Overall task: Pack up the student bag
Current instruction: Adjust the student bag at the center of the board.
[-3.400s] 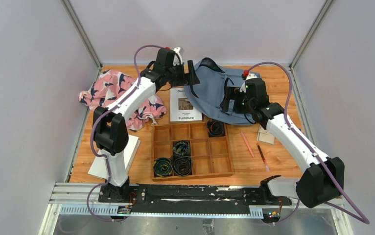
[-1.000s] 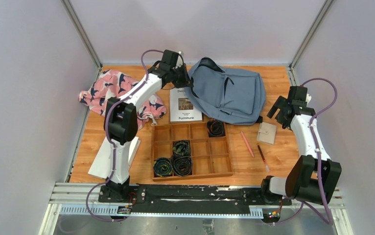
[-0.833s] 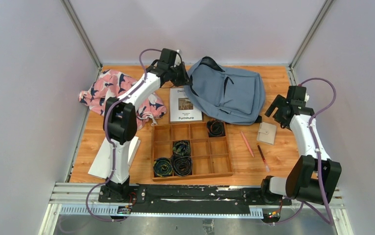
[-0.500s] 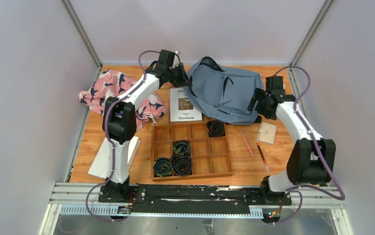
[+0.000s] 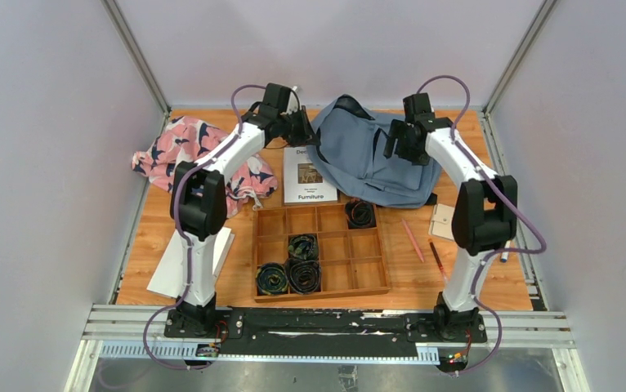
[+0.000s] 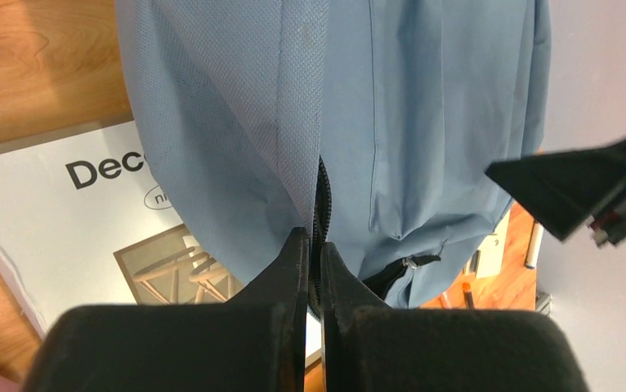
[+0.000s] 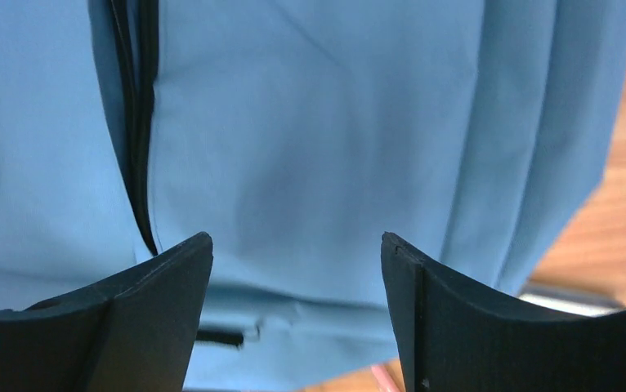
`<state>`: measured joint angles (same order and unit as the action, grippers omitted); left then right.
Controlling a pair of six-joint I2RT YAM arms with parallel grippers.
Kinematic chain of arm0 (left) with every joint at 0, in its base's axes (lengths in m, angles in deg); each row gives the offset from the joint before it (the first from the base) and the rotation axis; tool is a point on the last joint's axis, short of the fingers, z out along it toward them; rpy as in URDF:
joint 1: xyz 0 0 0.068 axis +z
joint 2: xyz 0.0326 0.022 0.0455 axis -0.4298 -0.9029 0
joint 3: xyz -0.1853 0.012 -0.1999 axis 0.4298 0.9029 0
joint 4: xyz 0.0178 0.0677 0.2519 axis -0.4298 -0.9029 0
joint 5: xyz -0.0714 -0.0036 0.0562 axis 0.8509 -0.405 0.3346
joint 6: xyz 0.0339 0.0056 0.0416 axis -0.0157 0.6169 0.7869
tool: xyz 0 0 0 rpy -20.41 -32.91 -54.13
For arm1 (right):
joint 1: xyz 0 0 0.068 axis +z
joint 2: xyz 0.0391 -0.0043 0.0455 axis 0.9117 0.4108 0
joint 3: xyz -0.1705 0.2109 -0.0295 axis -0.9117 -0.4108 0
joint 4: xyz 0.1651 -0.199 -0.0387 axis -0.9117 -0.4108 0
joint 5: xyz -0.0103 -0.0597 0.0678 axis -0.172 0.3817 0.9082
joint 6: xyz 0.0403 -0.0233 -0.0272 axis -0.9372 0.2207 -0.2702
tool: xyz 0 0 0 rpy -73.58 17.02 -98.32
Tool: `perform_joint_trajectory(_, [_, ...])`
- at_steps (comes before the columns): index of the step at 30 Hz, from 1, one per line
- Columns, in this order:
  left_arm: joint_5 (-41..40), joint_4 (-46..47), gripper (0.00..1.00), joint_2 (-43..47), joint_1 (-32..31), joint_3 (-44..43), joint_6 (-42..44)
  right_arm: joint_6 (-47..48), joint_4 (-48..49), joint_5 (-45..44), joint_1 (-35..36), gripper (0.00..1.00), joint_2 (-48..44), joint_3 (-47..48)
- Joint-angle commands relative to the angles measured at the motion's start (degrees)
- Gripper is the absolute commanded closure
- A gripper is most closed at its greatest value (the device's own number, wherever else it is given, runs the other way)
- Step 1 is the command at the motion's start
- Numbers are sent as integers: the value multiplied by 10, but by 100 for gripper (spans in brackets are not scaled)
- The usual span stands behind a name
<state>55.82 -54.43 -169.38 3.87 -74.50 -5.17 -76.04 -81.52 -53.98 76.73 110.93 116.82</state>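
Observation:
The student bag [image 5: 359,159], slate-blue with dark zipper trim, lies at the back middle of the table. My left gripper [image 5: 308,135] is at its left edge, shut on the bag's zipper seam; in the left wrist view the black zipper runs down between the closed fingertips [image 6: 314,242] and the blue bag [image 6: 424,106] spreads beyond them. My right gripper [image 5: 395,144] hovers over the bag's upper right part, open. The right wrist view shows bag fabric [image 7: 310,139] below the wide-apart right gripper [image 7: 297,245], with nothing between the fingers.
A white "Furniture" booklet [image 5: 306,178] lies partly under the bag's left side. In front is a wooden tray [image 5: 367,263] holding rolled dark items. A pink patterned cloth [image 5: 183,147] sits at the left; two pens [image 5: 413,239] and a beige case [image 5: 442,219] at the right.
The right arm swung from the table's right side to above the bag, its jaws narrowing slightly. The left gripper closed on the bag's edge.

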Motion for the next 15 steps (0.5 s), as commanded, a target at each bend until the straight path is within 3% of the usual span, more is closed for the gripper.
perform_joint_trajectory(1, [25,-8,100,36,10,6,9,1,-33,9,8,19,75,81])
perform_joint_trajectory(7, [21,-24,100,49,19,8,19,14,-43,26,39,12,150,161])
perform_joint_trajectory(11, [23,11,100,75,25,24,1,22,-53,27,55,17,188,198])
perform_joint_trajectory(12, [23,12,100,79,25,20,0,24,-53,28,57,28,192,204])
perform_joint_trajectory(15, [47,22,100,82,26,7,-7,29,-56,23,58,77,199,223])
